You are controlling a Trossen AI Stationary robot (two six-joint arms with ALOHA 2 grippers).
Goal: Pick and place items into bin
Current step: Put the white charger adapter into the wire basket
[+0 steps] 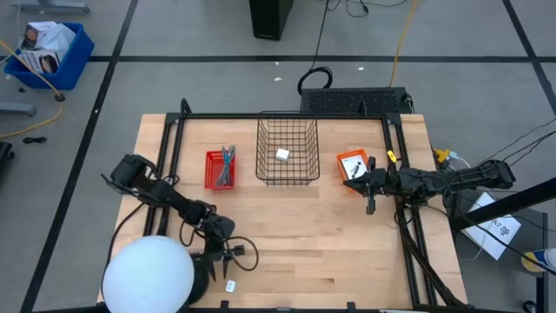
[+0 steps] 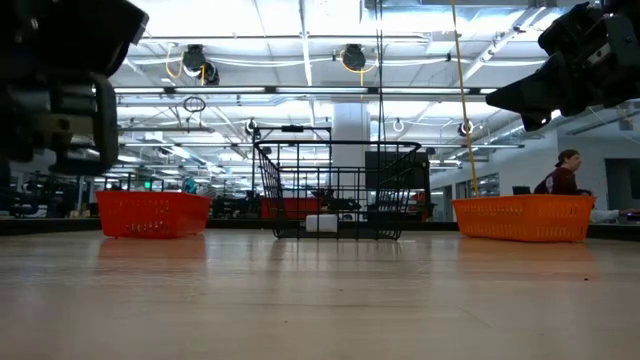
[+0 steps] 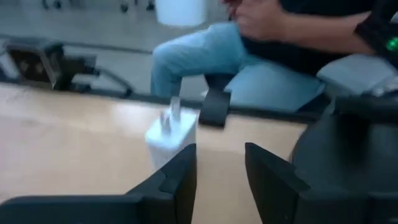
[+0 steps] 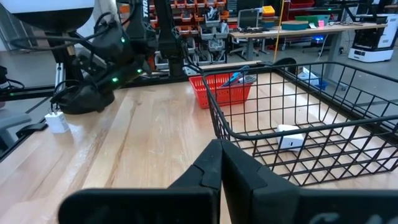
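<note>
While left gripper (image 3: 219, 180) hovers, fingers parted, just behind a white charger block (image 3: 171, 132) at the bench's front edge, right gripper (image 4: 221, 163) waits clenched beside the wire bin (image 1: 287, 149).

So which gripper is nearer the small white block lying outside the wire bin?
Left. The left gripper sits right beside the white block at the table's near edge; the right gripper is far across, by the orange basket.
</note>
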